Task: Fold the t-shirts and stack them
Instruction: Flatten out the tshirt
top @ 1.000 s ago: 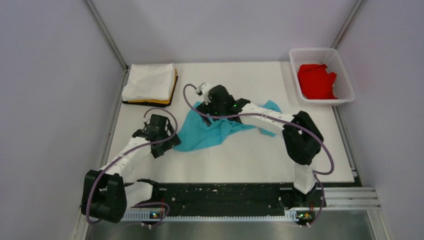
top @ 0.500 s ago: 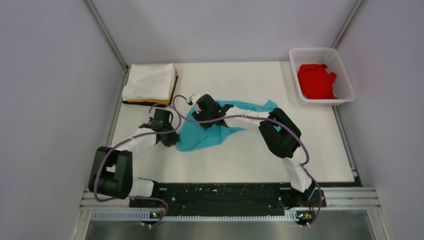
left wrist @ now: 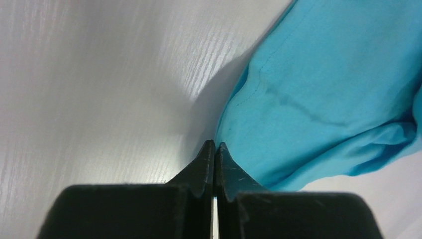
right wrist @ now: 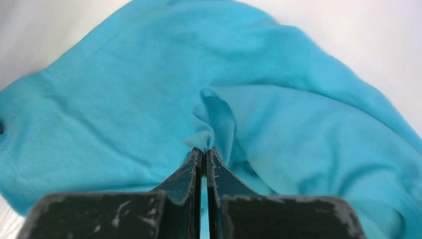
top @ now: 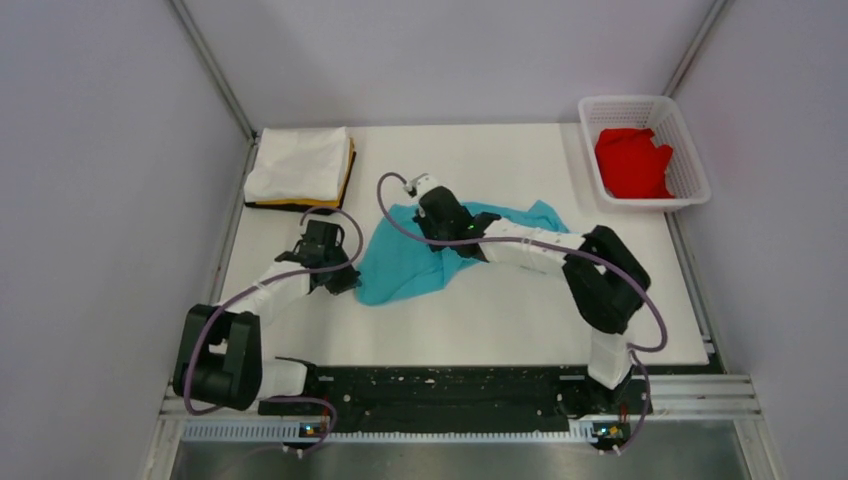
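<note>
Turquoise t-shirt (top: 395,265) lies crumpled mid-table. Left gripper (left wrist: 215,145), jaws pressed together at its near hem, hold doubtful: edge may slip free on lifting. Farther, right gripper (right wrist: 203,149) pinches a raised fold; may drag layers bunched

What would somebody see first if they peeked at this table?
The crumpled turquoise-blue cloth t-shirt in the middle of the white table jumps out, with the right gripper pinching a fold of it and the left gripper shut at its left edge. Next comes the bright red t-shirt lying in the white plastic lattice basket at the far right corner.
</note>
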{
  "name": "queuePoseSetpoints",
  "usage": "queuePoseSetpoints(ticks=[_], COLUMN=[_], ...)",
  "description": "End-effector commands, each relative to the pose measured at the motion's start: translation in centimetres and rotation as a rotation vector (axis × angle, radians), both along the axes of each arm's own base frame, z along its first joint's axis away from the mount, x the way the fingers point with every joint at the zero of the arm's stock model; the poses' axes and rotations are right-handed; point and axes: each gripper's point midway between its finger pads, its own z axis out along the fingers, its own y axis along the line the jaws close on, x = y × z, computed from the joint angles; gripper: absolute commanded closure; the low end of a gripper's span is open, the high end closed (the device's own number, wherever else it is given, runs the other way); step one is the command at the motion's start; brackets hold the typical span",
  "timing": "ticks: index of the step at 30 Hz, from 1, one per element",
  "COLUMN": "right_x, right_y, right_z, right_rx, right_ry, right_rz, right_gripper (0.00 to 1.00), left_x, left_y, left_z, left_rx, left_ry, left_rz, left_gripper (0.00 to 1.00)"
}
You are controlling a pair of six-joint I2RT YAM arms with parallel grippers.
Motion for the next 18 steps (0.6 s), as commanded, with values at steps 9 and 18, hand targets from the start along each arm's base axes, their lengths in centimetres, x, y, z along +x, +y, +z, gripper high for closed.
queuePoseSetpoints(ticks=[9,18], right_x=[2.9,-0.5], right_y=[-20.8,-29.6], right_z=[14.2,21.2], right_rx=[0.292,0.395], right_ry=[-0.258,-0.463], right_rz=[-0.637,-0.843], right_gripper=[1.0,1.0], left_x=[1.7,4.6], left_y=[0.3,0.9], left_z=[5.1,12.1], left_rx=[0.009,0.01], left_ry=[-0.199,-0.449], left_rz=[-0.011,0.039], left_gripper=[1.0,1.0])
